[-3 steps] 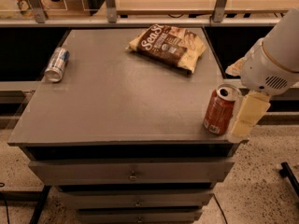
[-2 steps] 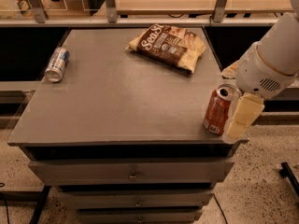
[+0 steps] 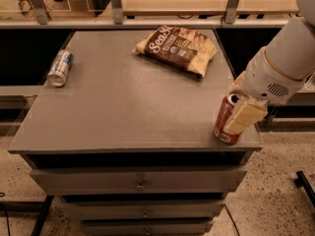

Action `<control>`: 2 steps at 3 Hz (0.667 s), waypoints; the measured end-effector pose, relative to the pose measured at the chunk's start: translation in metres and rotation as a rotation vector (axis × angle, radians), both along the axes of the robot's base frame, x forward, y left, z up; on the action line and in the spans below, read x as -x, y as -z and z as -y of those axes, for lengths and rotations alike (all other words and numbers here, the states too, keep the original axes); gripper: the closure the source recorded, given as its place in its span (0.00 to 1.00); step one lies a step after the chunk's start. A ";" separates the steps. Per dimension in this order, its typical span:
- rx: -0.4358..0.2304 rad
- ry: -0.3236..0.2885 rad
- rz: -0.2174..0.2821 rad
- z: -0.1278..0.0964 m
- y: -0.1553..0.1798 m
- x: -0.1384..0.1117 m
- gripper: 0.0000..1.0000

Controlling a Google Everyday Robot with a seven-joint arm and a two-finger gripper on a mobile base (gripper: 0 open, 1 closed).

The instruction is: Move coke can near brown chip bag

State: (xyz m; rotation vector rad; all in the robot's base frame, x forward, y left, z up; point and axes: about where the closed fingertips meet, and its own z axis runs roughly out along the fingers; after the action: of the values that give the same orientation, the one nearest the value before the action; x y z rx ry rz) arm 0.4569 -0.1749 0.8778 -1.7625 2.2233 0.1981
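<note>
At the grey desk's 4 o'clock corner, the gripper's jaws close around the upright red-orange aluminium coke can. The flat, crinkled brown chip bag lies at 1 o'clock.

Soft overhead light is falling on the grey table and spreading a pale sheen across its top, left of the fingers. The gripper is closing around the coke can at the near right corner. Its near finger is glowing pale tan, and the can's side beneath it is sitting in shade. Beyond the fingers, the brown chip bag is glinting along its crinkles. Far left of them, the silver can is catching a bright streak. Below the fingers, the drawers are sinking into shadow.
</note>
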 end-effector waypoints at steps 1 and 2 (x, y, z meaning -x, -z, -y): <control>-0.013 0.011 -0.002 0.002 -0.001 -0.001 0.64; -0.017 0.018 0.015 0.004 -0.011 -0.007 0.88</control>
State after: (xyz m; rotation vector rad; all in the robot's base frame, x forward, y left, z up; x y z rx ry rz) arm 0.4635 -0.1794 0.8886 -1.7293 2.2191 0.1992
